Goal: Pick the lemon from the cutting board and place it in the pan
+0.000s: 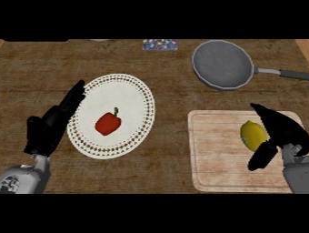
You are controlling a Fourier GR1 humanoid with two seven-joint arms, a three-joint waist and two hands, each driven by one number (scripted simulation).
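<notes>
A yellow lemon (251, 134) lies on the pale wooden cutting board (217, 159) at the lower right. My right hand (285, 132) is right beside it, fingers arched over its right side and thumb reaching below it, partly covering the fruit; the fingers are not closed round it. The grey pan (221, 63) with its dark handle (295, 75) sits at the back right, with nothing in it. At the left, my left hand (50, 125) rests open with fingers pointing up, next to the plate.
A white plate (133, 98) with a patterned rim holds a red bell pepper (108, 123) at centre left. A small patterned object (160, 44) lies at the counter's back edge.
</notes>
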